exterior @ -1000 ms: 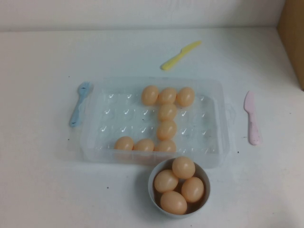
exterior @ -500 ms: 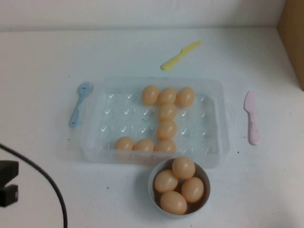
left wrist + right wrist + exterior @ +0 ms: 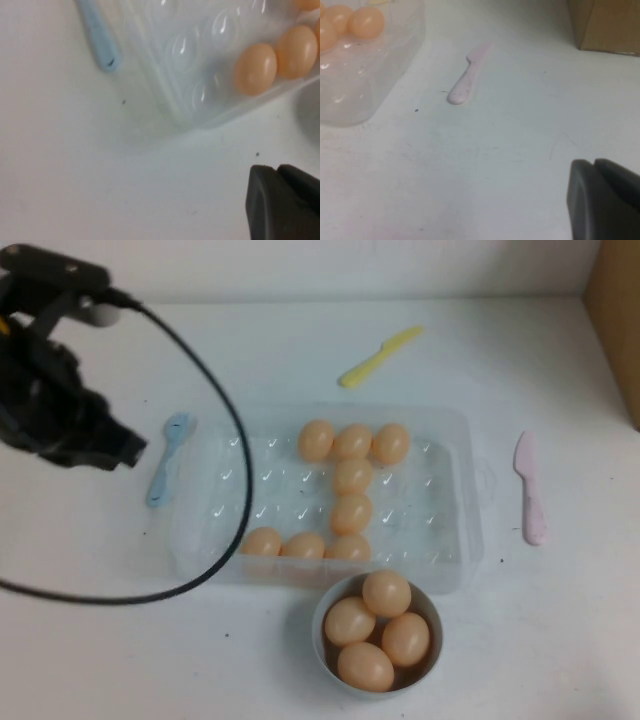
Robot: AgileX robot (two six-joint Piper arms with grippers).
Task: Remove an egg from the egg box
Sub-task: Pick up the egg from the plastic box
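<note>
White tabletop: left gripper (image 3: pixel 120 452), claw shut, hovers beside the egg box (image 3: pixel 455 490), apparently positioning for an egg (image 3: pixel 262 541); right gripper unseen overhead.

The clear egg box (image 3: pixel 215 495) lies flat on the table. Eight peach-tan eggs sit in its cups; the egg (image 3: pixel 262 541) occupies the near row's left end.

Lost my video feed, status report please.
Left gripper above table left of egg box, holding nothing. Right gripper parked off to the right. Nearest egg untouched. Blue fork between.
</note>
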